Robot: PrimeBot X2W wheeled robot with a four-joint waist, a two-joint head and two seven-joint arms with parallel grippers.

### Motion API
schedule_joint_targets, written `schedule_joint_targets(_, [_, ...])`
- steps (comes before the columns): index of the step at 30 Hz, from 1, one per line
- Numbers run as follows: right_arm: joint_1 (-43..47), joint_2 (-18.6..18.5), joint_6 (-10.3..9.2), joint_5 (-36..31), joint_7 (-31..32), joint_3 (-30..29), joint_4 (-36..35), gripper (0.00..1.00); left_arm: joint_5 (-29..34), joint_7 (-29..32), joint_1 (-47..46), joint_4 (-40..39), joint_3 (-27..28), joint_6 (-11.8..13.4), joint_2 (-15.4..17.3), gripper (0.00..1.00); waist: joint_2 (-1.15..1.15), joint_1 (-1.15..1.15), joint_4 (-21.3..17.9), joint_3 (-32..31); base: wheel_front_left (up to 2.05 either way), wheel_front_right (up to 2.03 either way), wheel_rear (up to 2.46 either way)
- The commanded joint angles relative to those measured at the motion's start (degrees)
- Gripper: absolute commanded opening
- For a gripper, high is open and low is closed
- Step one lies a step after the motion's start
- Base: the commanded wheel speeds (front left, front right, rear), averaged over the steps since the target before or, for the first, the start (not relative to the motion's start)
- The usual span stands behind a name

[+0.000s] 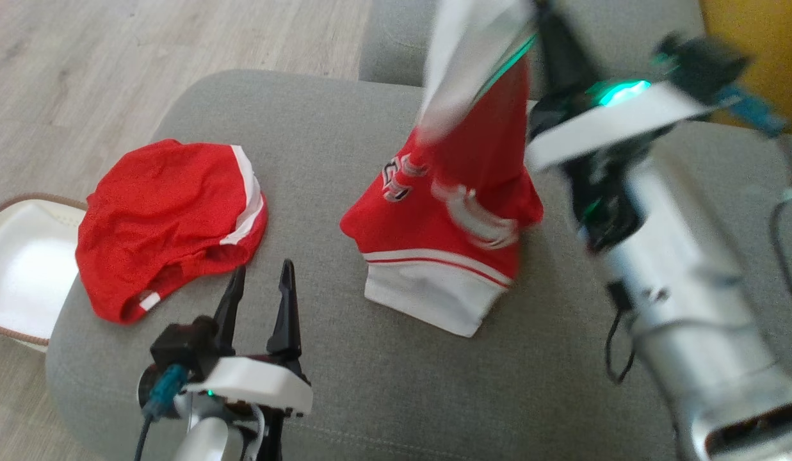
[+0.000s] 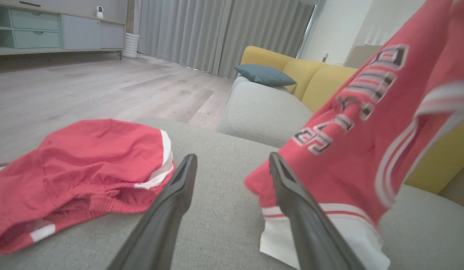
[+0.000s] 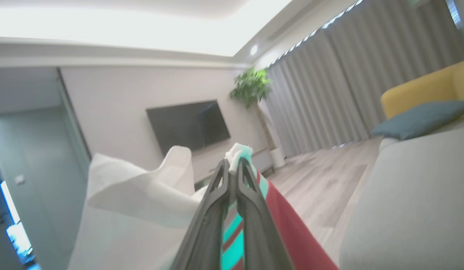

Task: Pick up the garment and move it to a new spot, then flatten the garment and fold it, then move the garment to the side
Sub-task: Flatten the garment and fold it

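Evidently for carrying, the right gripper [image 3: 233, 165] pinches the jersey [image 1: 460, 211] by its top edge, letting it hang below, hem touching the cushion [image 1: 383, 397]; the left gripper [image 1: 261, 275], fingers spread, hovers beside it.

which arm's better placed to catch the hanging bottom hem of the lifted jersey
Left. The left claw is open, close beside the white hem of the jersey. The right claw is shut on the jersey's top edge, holding it up.

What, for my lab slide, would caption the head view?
Shut right gripper holds a red-and-white jersey up over the grey cushion; open left gripper hovers beside red shorts.
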Motion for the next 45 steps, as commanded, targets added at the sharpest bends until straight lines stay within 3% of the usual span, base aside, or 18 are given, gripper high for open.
schedule_joint_targets(1, [-4.2,0.5,0.23,0.1,-3.2,-3.1,0.4,0.0,-0.2,-0.3,-1.2,-2.2,1.9,0.3,0.1,1.0,0.0,0.0,0.2,-0.5,0.0,0.0,0.0])
schedule_joint_targets(6, [-5.0,0.5,0.23,-2.4,-6.3,-11.3,4.6,0.0,-0.1,-0.3,-0.1,-3.0,2.8,0.7,0.1,1.0,0.0,0.0,-0.8,-0.2,0.0,0.0,0.0])
schedule_joint_targets(12, [0.4,0.5,0.23,-4.1,-6.9,-14.5,3.6,0.0,-0.2,-0.3,0.1,-3.3,2.8,0.7,0.1,1.0,0.0,0.0,-3.0,0.6,0.0,0.0,0.0])
schedule_joint_targets(23, [4.8,0.5,0.23,9.4,-7.0,5.9,-0.5,0.0,0.0,-0.3,-0.8,-2.3,1.7,0.1,0.1,1.0,0.0,0.0,-4.9,1.2,0.0,0.0,0.0])
schedule_joint_targets(26, [5.1,0.5,0.23,9.4,-7.0,10.5,1.4,0.0,-0.1,-0.3,-0.7,-1.9,1.1,0.1,0.1,1.0,0.0,0.0,-4.2,1.1,0.0,0.0,0.0])
schedule_joint_targets(28, [5.7,0.5,0.23,8.6,-7.0,12.7,5.1,1.0,-0.1,-0.3,-0.7,-1.8,1.2,0.1,0.1,1.0,0.0,0.0,-3.8,1.1,0.0,0.0,0.0])
schedule_joint_targets(33, [7.2,0.5,0.23,5.8,-7.0,15.6,12.5,1.0,0.1,-0.3,-0.6,-2.1,2.3,0.2,0.1,1.0,0.0,0.0,-4.0,1.6,0.0,0.0,0.0])
schedule_joint_targets(37, [8.9,0.5,0.23,2.0,-7.0,13.5,15.8,1.0,0.0,-0.3,-0.6,-2.3,2.7,0.3,0.1,1.0,0.0,0.0,-5.0,1.7,0.0,0.0,0.0])
schedule_joint_targets(39, [9.9,0.5,0.23,-0.6,-7.0,11.0,16.4,1.0,0.1,-0.3,-0.7,-2.3,2.8,0.3,0.1,1.0,0.0,0.0,-5.6,1.6,0.0,0.0,0.0])
schedule_joint_targets(45, [15.7,0.5,0.23,-16.7,-7.0,-5.0,10.9,1.0,0.3,-0.3,-1.3,-3.3,2.8,0.4,0.1,1.0,0.0,0.0,-6.7,1.5,0.0,0.0,0.0])
